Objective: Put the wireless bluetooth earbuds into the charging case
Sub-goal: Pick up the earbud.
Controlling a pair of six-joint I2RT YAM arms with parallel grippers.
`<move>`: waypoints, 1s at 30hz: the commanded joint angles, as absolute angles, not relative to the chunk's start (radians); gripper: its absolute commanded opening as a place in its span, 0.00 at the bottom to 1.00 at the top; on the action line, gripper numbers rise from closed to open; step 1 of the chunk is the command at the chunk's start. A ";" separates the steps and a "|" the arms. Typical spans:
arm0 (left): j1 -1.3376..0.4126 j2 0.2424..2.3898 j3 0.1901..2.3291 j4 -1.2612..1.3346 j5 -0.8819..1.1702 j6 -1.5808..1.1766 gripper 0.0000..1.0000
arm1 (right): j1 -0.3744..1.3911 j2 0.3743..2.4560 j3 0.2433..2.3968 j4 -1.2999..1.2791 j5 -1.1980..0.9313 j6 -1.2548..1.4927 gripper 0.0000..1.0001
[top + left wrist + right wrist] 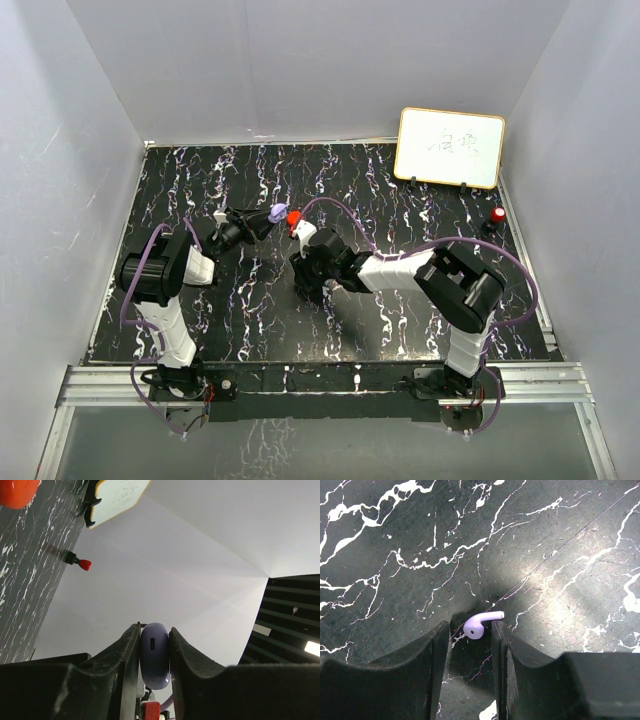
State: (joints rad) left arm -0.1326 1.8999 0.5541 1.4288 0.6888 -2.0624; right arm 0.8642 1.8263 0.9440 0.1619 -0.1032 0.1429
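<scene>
Right hand [470, 629] points down at the surface [395, 540], its jaws parted and standing either side of the purple earbud [476, 625], gripping nothing. That earbud lies on the black, white-veined marble between the fingertips. Its head is turned toward the left finger but apart from it, and its stem tip reaches the right finger; whether they touch I cannot tell.

Left hand [155, 630] is clenched on the charging case [155, 655], a lavender rounded shell pinched by its two broad faces. The case's rim, with a small dark slot in it, is turned toward the wrist camera.

Seen from above, the case sits at the end of the left arm near the middle of the surface, just beside a red round thing [293, 217] and close to the right wrist. A whiteboard [449, 148] stands at the far right edge, with a small red-capped thing [497, 214] near it.
</scene>
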 commanded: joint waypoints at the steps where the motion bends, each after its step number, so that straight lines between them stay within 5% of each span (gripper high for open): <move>1: -0.126 1.876 0.544 1.724 0.712 -2.105 0.00 | 0.879 1.839 0.977 0.185 -0.086 0.156 0.37; 18: -0.126 1.877 0.540 1.729 0.710 -2.107 0.00 | 0.902 1.850 0.971 0.161 0.023 0.162 0.29; 30: -0.124 1.869 0.546 1.717 0.714 -2.100 0.00 | 0.902 1.799 0.961 0.174 0.040 0.165 0.11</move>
State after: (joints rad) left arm -0.1326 1.9003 0.5434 1.4288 0.6888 -2.0624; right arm 0.8978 1.8400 0.9577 0.1604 0.0174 0.1635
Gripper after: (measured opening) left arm 0.249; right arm 0.170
